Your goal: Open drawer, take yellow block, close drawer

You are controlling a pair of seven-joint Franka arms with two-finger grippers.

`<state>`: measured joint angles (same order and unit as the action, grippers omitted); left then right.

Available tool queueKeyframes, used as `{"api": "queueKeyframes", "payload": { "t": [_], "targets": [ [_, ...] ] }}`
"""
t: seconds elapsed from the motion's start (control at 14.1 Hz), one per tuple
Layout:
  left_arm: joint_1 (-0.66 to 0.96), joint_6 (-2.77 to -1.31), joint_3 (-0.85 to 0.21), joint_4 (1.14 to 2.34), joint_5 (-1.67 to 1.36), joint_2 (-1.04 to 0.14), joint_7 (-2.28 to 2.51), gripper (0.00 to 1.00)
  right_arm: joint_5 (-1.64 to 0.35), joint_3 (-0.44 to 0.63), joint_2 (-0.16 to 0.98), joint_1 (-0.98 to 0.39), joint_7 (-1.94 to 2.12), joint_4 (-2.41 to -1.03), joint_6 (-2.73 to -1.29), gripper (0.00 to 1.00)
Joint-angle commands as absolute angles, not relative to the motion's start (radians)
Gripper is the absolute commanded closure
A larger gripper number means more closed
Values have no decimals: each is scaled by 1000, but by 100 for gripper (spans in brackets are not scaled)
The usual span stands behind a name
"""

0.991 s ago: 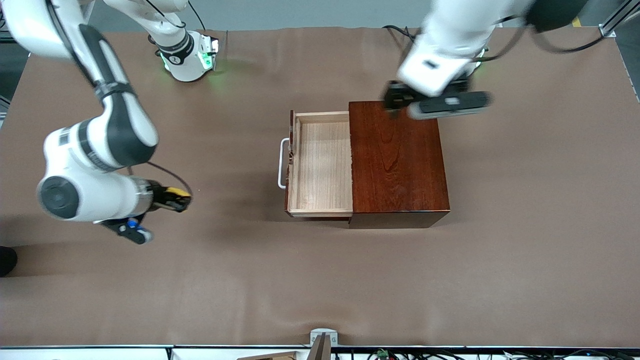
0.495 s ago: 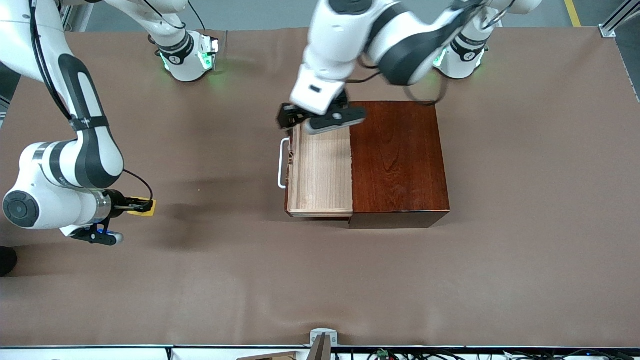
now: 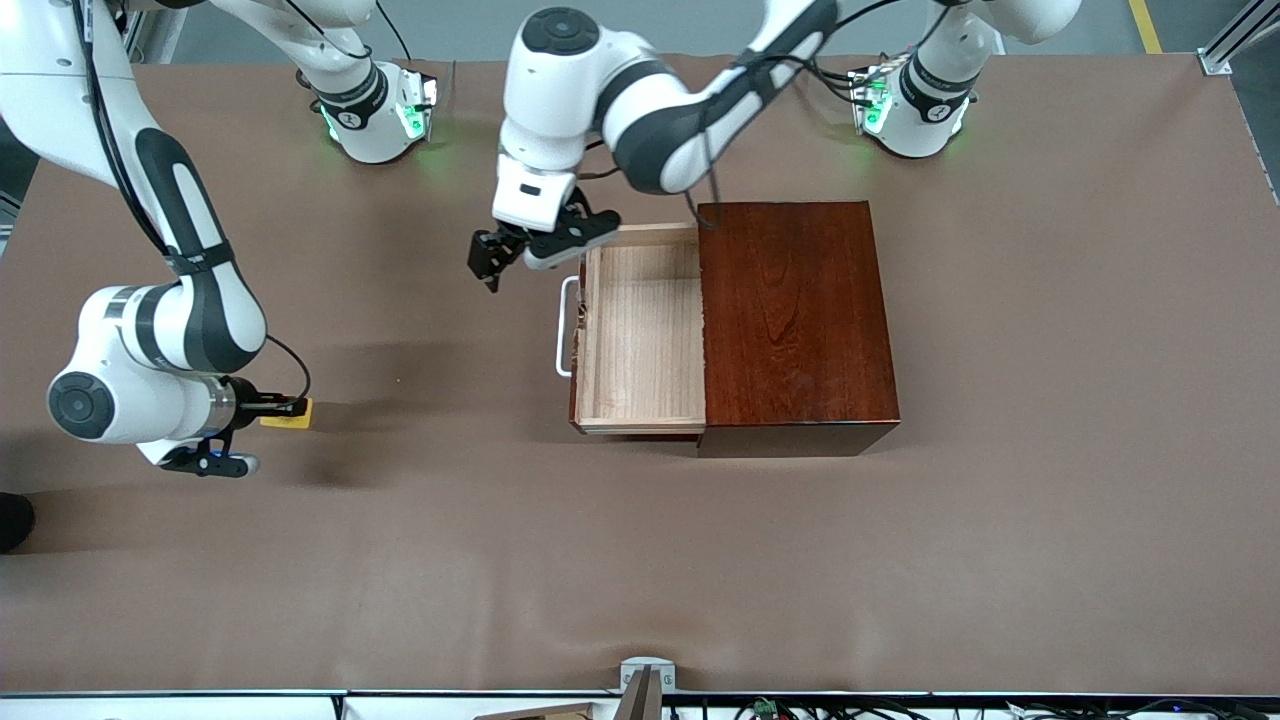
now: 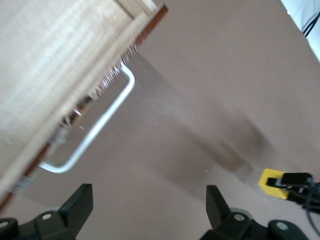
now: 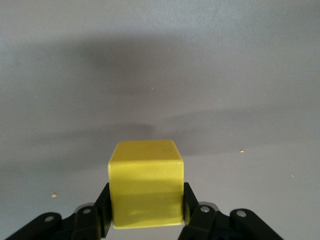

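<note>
In the front view the drawer stands pulled out of the glossy reddish-brown wooden box, its long axis running from the edge nearest the camera toward the robots' bases, and its front with the white U-shaped handle facing the right arm's end of the table; its pale, grained interior shows nothing inside. The table is covered corner to corner with a matte brown cloth that wrinkles slightly near the camera's edge, and grey floor shows past the bases' edge. The left gripper hangs over the cloth just beside the drawer's front corner nearest the bases, fingers spread with nothing between them. The right gripper sits low toward the right arm's end of the table, clamped on the yellow block, which is well apart from the drawer. In the left wrist view the black fingertips stand wide apart above bare cloth, the handle runs slantwise as a smooth rounded white bar fixed to the drawer's front, and farther off the yellow block appears small, pinched by the right gripper. In the right wrist view the yellow block, a plain-faced cube with softly rounded edges, is squeezed between the black fingers of the right gripper, one flat face turned up; whether it touches the cloth cannot be told
</note>
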<state>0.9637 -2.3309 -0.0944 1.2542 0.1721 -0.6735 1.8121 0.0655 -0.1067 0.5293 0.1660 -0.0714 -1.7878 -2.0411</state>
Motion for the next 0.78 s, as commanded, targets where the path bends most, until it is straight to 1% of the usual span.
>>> {"api": "queueKeyframes", "payload": {
  "t": [0.0, 0.21, 0.35, 0.42, 0.5, 0.57, 0.71],
  "targets": [
    [1070, -2419, 29, 1207, 195, -747, 1937, 0, 89, -120, 463, 187, -32, -1911, -2129, 100],
    [1164, -2457, 142, 1151, 196, -837, 2089, 0, 89, -118, 460, 189, -31, -1992, -2239, 100],
    [1213, -2457, 219, 1080, 196, -908, 2201, 0, 89, -118, 456, 189, -31, -2040, -2299, 100],
    [1232, -2457, 244, 1054, 196, -943, 2245, 0, 89, -118, 451, 189, -31, -2057, -2315, 94],
    [1242, -2457, 258, 1051, 196, -959, 2264, 0, 89, -118, 446, 187, -37, -2057, -2313, 39],
    [1244, -2457, 264, 1051, 196, -960, 2275, 0, 89, -118, 439, 186, -35, -2057, -2306, 0],
    [1246, -2444, 265, 1051, 198, -979, 2298, 0, 89, -120, 431, 179, -47, -2046, -2269, 0]
  ]
}}
